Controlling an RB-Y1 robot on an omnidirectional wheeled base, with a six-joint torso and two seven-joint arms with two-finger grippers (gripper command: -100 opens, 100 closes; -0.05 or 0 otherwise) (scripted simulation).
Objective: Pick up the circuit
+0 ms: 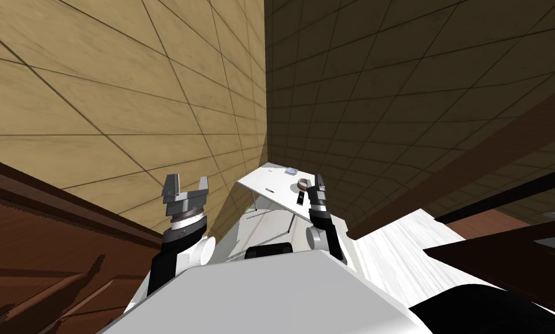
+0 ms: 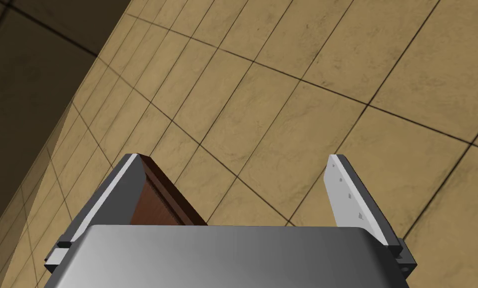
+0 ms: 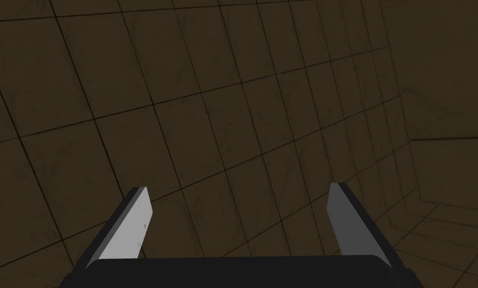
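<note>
In the head view, a white table [image 1: 265,184] stands in the corner where a tan tiled wall [image 1: 96,98] meets a dark one. On it lies the circuit [image 1: 300,198], a small dark strip, with a round thing [image 1: 302,185] just beside it and a pale bluish thing [image 1: 291,171] nearer the far edge. The right pincer [image 1: 318,183] is raised well short of the circuit. The left pincer [image 1: 187,181] is well apart from it, near a brown wooden door [image 1: 50,232].

In the left wrist view, the left pincer [image 2: 234,157] is spread wide with nothing between its fingers.

In the right wrist view, the right pincer [image 3: 236,186] also gapes and holds nothing.
</note>
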